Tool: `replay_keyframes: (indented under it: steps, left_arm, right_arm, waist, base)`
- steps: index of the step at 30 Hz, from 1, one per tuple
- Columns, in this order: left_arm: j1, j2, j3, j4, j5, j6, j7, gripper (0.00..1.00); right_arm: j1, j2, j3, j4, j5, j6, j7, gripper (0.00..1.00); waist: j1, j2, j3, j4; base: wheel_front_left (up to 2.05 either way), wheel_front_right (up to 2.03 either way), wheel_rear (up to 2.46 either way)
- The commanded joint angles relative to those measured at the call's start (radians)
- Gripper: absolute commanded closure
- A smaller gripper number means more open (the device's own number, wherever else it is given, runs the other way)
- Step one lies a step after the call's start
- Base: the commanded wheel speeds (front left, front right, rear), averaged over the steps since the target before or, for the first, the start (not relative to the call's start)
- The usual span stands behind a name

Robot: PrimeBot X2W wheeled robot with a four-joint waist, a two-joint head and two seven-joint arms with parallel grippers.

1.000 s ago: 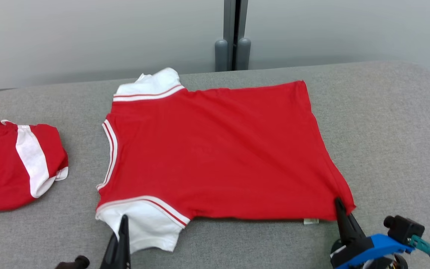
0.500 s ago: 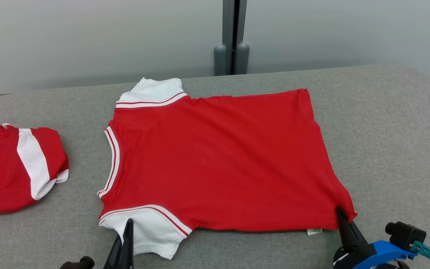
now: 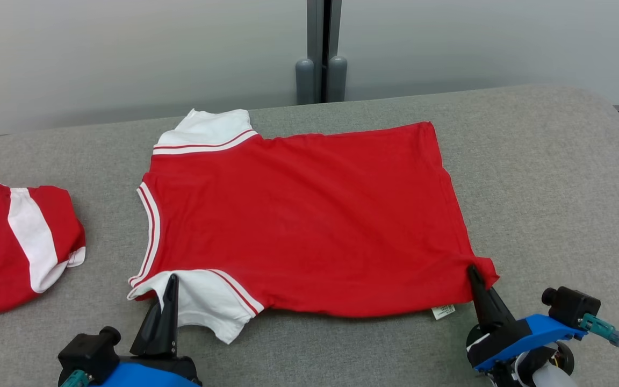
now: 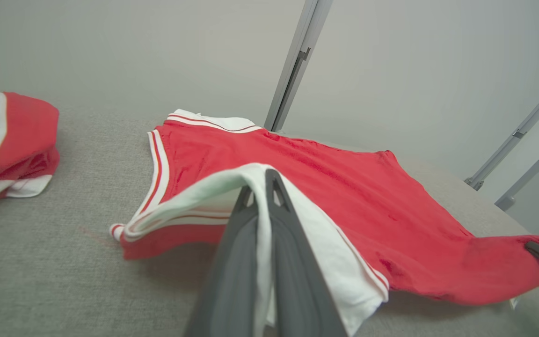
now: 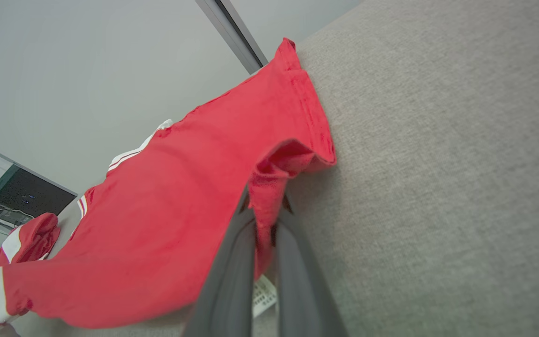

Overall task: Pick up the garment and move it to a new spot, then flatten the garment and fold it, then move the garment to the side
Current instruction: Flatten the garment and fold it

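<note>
Risen since a second ago: near edge of red jersey T-shirt with white striped sleeves [image 3: 299, 215], spread mid grey fabric tabletop [image 3: 556, 177], left gripper [image 3: 171, 280] pinching its near white sleeve, right gripper [image 3: 471, 271] pinching its hem corner, crumpled red-and-white garment [image 3: 14, 247] well apart at left.

Head view: high, faces forward and down over grey fabric tabletop [image 3: 556, 177], mid-range; whole red fabric shirt with white striped sleeves [image 3: 309, 215] in frame, pale grey wall panel [image 3: 127, 54] behind.
Left wrist view: low, very close, looks along left gripper [image 4: 260, 185] over near white sleeve toward wall.
Right wrist view: low, close, tilted, looks along right gripper [image 5: 265, 201] at hem corner.
All three share shirt, tabletop, wall, folded red-and-white cloth bundle [image 3: 14, 247].
</note>
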Motion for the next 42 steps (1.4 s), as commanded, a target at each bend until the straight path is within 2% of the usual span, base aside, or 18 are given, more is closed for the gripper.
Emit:
replay_keyframes:
  steps: [1, 13, 27, 28, 29, 30, 31, 32, 42]
  left_arm:
    - [-0.028, 0.01, -0.006, 0.005, -0.008, -0.001, -0.003, 1.0]
    - [-0.161, 0.078, -0.054, 0.082, -0.051, -0.001, -0.003, 1.0]
    - [-0.384, 0.143, -0.159, 0.257, -0.152, -0.001, -0.003, 1.0]
    - [-0.397, 0.145, -0.169, 0.269, -0.159, -0.001, -0.003, 1.0]
    - [-0.409, 0.148, -0.178, 0.283, -0.164, -0.001, -0.003, 1.0]
    - [-0.424, 0.15, -0.184, 0.292, -0.17, -0.001, -0.003, 0.73]
    - [-0.44, 0.151, -0.18, 0.299, -0.171, -0.001, -0.003, 0.63]
    - [-0.451, 0.151, -0.178, 0.306, -0.17, -0.001, -0.003, 0.01]
    - [-0.467, 0.115, -0.136, 0.313, -0.141, -0.001, -0.003, 0.0]
  right_arm:
    - [-0.017, 0.002, 0.001, -0.003, 0.012, 0.0, -0.001, 1.0]
    - [-0.127, 0.001, -0.007, 0.042, 0.049, 0.0, 0.034, 1.0]
    - [-0.332, 0.016, 0.021, 0.198, 0.024, 0.0, 0.052, 1.0]
    - [-0.343, 0.017, 0.024, 0.21, 0.025, 0.0, 0.052, 0.97]
    - [-0.355, 0.018, 0.028, 0.218, 0.025, 0.0, 0.048, 0.78]
    - [-0.366, 0.017, 0.03, 0.226, 0.025, 0.0, 0.042, 0.24]
    - [-0.375, 0.018, 0.033, 0.233, 0.026, 0.0, 0.037, 0.0]
    - [-0.383, 0.019, 0.036, 0.241, 0.03, 0.0, 0.032, 0.0]
    - [-0.399, -0.017, 0.084, 0.274, 0.012, 0.0, -0.027, 0.0]
  waist:
    - [0.0, -0.0001, 0.003, -0.001]
    - [0.0, -0.0001, 0.048, -0.004]
    - [0.0, -0.0001, 0.128, -0.006]
    - [0.0, -0.0001, 0.133, -0.005]
    - [0.0, -0.0001, 0.137, -0.004]
    - [0.0, -0.0001, 0.141, -0.003]
    - [0.0, -0.0001, 0.146, -0.002]
    - [0.0, -0.0001, 0.15, -0.002]
    - [0.0, -0.0001, 0.151, 0.016]
  base:
    - [0.0, 0.0, 0.0]
    - [0.0, 0.0, 0.0]
    - [0.0, 0.0, 0.0]
    - [0.0, 0.0, 0.0]
    - [0.0, 0.0, 0.0]
    - [0.0, 0.0, 0.0]
    - [0.0, 0.0, 0.0]
    - [0.0, 0.0, 0.0]
    - [0.0, 0.0, 0.0]
